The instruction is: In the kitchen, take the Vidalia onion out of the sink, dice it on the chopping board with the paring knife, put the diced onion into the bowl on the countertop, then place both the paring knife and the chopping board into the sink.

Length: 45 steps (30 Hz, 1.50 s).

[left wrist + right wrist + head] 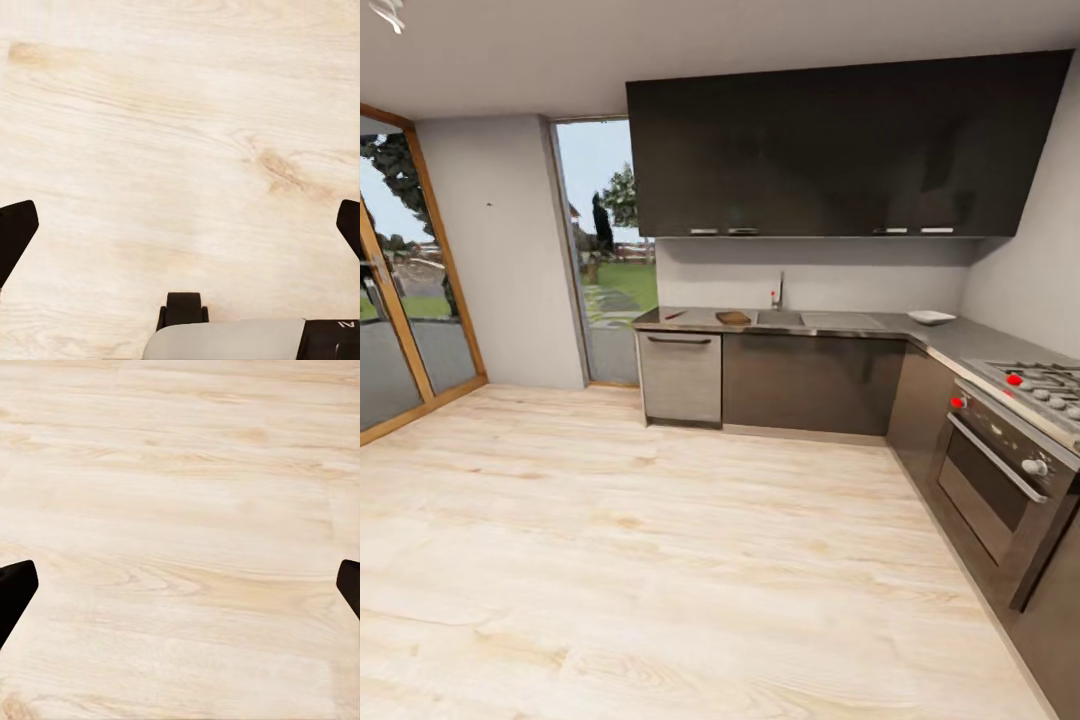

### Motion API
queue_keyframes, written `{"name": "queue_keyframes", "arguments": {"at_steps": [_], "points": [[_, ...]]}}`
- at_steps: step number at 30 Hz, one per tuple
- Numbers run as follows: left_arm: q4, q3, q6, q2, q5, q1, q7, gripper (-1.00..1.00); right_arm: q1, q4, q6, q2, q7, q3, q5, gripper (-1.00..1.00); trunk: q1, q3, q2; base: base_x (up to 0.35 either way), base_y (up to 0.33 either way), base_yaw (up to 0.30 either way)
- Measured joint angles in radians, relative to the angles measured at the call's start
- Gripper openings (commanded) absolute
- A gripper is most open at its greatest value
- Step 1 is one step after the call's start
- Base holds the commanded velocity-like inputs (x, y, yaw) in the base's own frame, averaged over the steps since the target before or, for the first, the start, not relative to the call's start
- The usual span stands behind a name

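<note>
- The red-handled slim paring knife (675,315) lies at the left end of the grey L-shaped bench (960,340), well apart from the robot across the light wood floor (660,560). It is likely light and stiff; the handle is the place to take hold, with the blade kept clear of the fingers.
- Just beside it sits the dark brown wooden chopping board (734,318), flat on the bench. It looks rigid and heavier than the knife, best pinched at an overhanging edge or end.
- Next comes the matte grey sink (780,319) under the chrome faucet (779,291). The Vidalia onion is too small or hidden to make out from here; a round, smooth onion would tend to slip, so a grip across its widest part seems wise.
- Farther right, near the corner, rests the shallow white squarish bowl (931,317), probably brittle, to be left in place.
- The left gripper (180,225) and right gripper (180,585) both hang over bare floor, fingers spread wide, holding nothing.
</note>
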Motion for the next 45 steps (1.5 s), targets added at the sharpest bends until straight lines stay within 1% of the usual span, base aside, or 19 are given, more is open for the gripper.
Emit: {"name": "queue_keyframes", "arguments": {"at_steps": [7, 25, 45], "points": [[0.0, 0.0, 0.0, 0.0, 0.0, 0.0, 0.0, 1.0, 0.0, 0.0, 0.0, 0.0, 0.0, 0.0, 0.0, 1.0, 0.0, -0.008, 0.0, 0.269, 0.0, 0.0], [0.0, 0.0, 0.0, 0.0, 0.0, 0.0, 0.0, 1.0, 0.0, 0.0, 0.0, 0.0, 0.0, 0.0, 0.0, 1.0, 0.0, -0.009, 0.0, 0.268, 0.002, 0.0], [0.0, 0.0, 0.0, 0.0, 0.0, 0.0, 0.0, 1.0, 0.0, 0.0, 0.0, 0.0, 0.0, 0.002, 0.001, 1.0, 0.0, -0.009, 0.0, 0.268, 0.084, 0.0]]}}
